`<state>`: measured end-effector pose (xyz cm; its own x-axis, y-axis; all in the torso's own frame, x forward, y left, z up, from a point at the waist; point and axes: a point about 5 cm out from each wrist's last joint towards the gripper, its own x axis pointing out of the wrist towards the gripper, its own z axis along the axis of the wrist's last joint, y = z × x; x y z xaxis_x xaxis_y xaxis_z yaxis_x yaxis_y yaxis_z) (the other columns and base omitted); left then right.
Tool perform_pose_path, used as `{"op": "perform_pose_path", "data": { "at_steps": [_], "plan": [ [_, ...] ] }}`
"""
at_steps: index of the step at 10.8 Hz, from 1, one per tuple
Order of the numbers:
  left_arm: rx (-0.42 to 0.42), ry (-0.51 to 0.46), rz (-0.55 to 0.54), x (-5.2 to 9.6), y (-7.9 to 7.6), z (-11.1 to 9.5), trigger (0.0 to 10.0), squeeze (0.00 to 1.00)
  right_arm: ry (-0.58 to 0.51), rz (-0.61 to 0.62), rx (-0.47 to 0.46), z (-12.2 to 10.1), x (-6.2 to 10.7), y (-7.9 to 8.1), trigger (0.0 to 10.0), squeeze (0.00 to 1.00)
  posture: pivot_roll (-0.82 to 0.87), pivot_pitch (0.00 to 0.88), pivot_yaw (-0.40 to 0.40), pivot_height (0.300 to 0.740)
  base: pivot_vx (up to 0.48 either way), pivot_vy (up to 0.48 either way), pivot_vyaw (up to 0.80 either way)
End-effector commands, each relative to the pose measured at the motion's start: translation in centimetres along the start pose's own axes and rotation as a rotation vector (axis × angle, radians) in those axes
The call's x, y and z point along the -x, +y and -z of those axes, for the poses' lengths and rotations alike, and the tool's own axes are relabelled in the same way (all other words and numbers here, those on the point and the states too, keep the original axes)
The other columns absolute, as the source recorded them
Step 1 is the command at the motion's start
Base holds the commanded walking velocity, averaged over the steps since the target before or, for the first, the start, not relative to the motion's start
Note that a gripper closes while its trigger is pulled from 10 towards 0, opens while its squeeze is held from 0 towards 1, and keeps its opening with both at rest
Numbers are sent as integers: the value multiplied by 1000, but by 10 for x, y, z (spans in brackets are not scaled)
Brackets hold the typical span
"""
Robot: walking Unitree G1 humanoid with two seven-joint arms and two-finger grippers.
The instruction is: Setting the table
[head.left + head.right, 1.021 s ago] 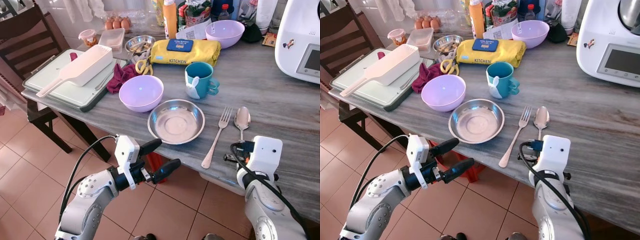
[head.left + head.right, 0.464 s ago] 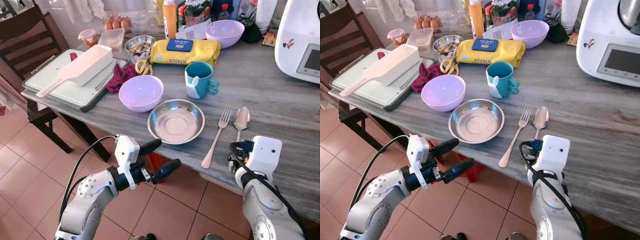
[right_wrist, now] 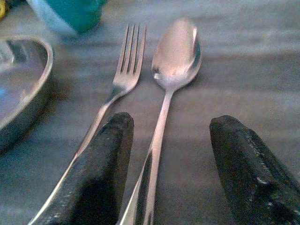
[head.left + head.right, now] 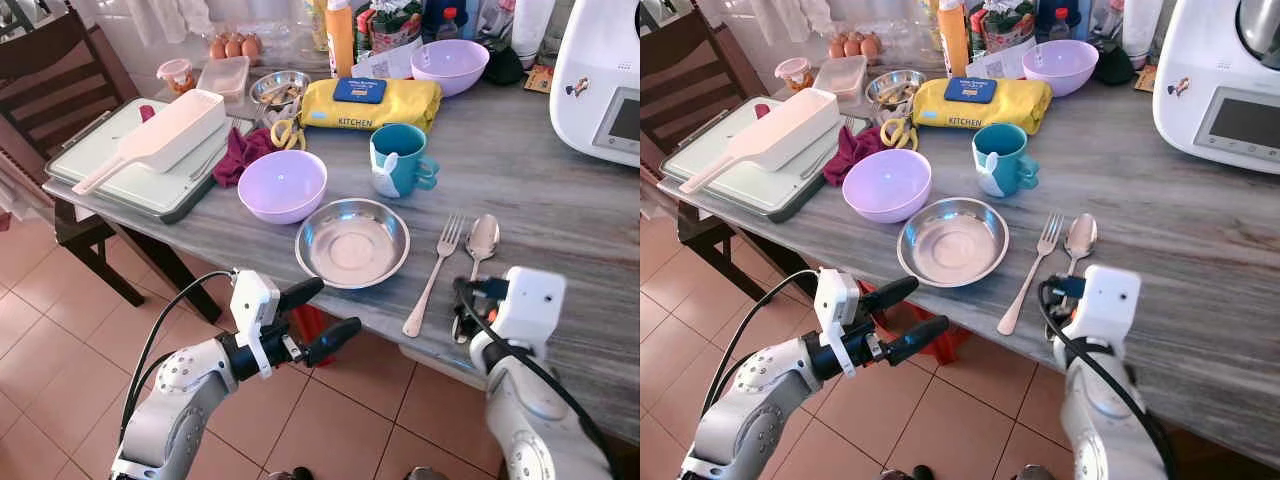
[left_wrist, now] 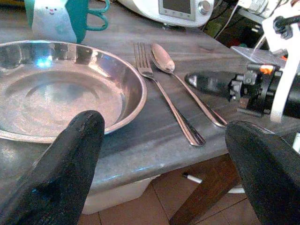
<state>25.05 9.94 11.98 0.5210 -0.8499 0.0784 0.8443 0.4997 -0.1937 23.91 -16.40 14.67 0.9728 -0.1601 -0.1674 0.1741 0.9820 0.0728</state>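
A steel plate (image 4: 352,242) lies near the front edge of the grey table (image 4: 560,220). To its right a fork (image 4: 432,275) and a spoon (image 4: 482,240) lie side by side. A teal mug (image 4: 398,160) and a purple bowl (image 4: 282,185) stand behind the plate. My right gripper (image 4: 460,312) is open low over the table edge, and its fingers (image 3: 105,173) straddle the spoon's handle (image 3: 157,136) without touching it. Open and holding nothing, my left gripper (image 4: 337,305) hangs just off the table edge in front of the plate (image 5: 61,89).
At the table's left a tray (image 4: 130,180) carries a white scoop (image 4: 160,138). A yellow packet (image 4: 370,102), a second purple bowl (image 4: 450,62) and jars stand at the back. A white appliance (image 4: 605,80) stands at the right. A dark chair (image 4: 50,60) stands left, over the tiled floor (image 4: 60,330).
My right gripper has edged a little forward along the spoon's handle. The spoon's handle has swung left towards the fork; the left arm and the other tableware have not moved.
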Motion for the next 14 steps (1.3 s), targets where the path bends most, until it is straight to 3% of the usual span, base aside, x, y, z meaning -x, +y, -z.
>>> {"op": "perform_pose_path", "data": {
  "at_steps": [1, 4, 6, 8, 11, 14],
  "plan": [
    [-14, 4, -2, 2, 2, -1, 10000, 0, -54, -15, 0, -10, 3, 5, 10000, 1000, -142, 144, 167, 740, 0, 0, 0],
    [-13, -12, -12, -2, 4, -2, 10000, 0, -195, -42, 66, -31, 2, 9, 10000, 1000, -148, 129, 158, 740, 0, 0, 0],
    [-39, -54, -88, -3, 9, -6, 10000, 0, -411, -113, 175, -60, 5, 19, 10000, 1000, -144, 121, 156, 740, 0, 0, 0],
    [-42, -78, -105, -5, 11, -10, 10000, 0, -481, -140, 246, -67, 3, 23, 10000, 1000, -132, 91, 152, 740, 0, 0, 0],
    [-59, -97, -147, -7, 16, -12, 10000, 0, -513, -132, 284, -66, -1, 22, 10000, 1000, -127, 67, 149, 740, 0, 0, 0],
    [-55, -108, -193, -5, 17, -9, 10000, 0, -484, -99, 326, -48, 4, 9, 10000, 1000, -131, 58, 153, 740, 0, 0, 0]
  ]
}}
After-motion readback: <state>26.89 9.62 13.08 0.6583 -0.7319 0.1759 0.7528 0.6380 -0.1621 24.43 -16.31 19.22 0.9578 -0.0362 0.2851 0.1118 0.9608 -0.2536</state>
